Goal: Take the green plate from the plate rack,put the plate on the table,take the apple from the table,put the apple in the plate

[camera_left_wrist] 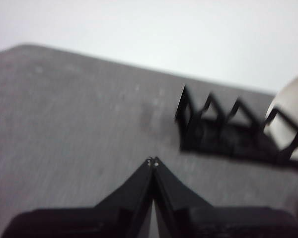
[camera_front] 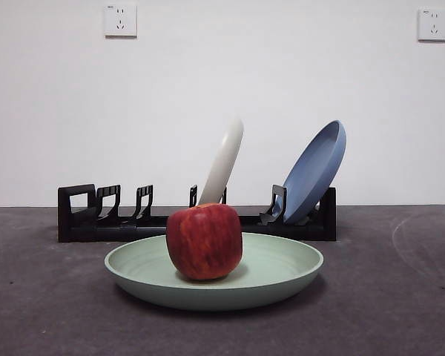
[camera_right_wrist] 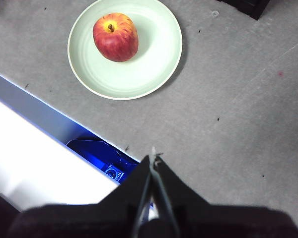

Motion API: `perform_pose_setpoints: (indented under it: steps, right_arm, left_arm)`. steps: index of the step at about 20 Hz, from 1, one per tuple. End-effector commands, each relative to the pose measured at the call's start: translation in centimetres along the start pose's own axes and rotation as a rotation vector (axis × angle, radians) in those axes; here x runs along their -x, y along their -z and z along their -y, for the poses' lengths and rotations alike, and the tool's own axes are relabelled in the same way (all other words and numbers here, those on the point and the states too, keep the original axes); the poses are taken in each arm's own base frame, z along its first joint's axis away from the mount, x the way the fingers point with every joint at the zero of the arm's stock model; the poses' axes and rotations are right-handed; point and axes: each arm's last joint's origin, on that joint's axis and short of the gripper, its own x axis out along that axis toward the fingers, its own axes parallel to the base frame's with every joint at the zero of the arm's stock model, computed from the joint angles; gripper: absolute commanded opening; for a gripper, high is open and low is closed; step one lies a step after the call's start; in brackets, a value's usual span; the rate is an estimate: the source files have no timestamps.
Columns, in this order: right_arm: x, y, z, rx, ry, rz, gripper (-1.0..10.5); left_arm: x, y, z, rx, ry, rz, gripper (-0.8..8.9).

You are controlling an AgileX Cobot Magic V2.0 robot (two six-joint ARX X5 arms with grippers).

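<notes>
Green plate (camera_front: 282, 278) lies flat on the table (camera_front: 400, 311), in front of the plate rack (camera_front: 81, 219), apple (camera_front: 205, 241) sitting in it a bit off centre. You can judge the task as done from how things lie: plate out of the rack, fruit inside the rim.

Rack holds a cream-white plate (camera_front: 224, 159) standing in a middle slot and a blue plate (camera_front: 317, 169) leaning at the far end; the slots at the handle end are bare.

Apple stands stem up in the right wrist view (camera_right_wrist: 115, 36), resting steady, not against the rim.

Right gripper (camera_right_wrist: 153, 158) hangs high above the table edge, well apart from the plate, jaws closed on nothing. Left gripper (camera_left_wrist: 152, 162) is over bare table near the rack's handle end, jaws closed too, empty; that view is blurred.

What's left, as I read it: park both arms. Keep them high and clear of the standing plates, don't swing across the rack, don't nudge the plate.
</notes>
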Motion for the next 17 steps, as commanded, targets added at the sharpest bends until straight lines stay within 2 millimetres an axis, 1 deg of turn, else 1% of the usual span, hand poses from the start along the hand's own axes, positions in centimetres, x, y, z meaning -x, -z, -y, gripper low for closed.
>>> perform_pose_setpoints:
  steps: [1, 7, 17]
  right_arm:
    - [-0.08, 0.24, 0.04, -0.008, 0.007, -0.023, -0.2]
    - [-0.08, 0.23, 0.06, -0.008, 0.014, -0.021, -0.2]
    - [-0.08, 0.23, 0.07, -0.008, 0.017, -0.021, -0.2]
  left_arm:
    - [-0.06, 0.36, -0.06, -0.059, 0.009, -0.021, -0.03]
    - [-0.06, 0.37, 0.04, -0.068, 0.046, -0.027, -0.03]
    - [-0.12, 0.43, 0.02, -0.069, 0.038, -0.036, -0.03]
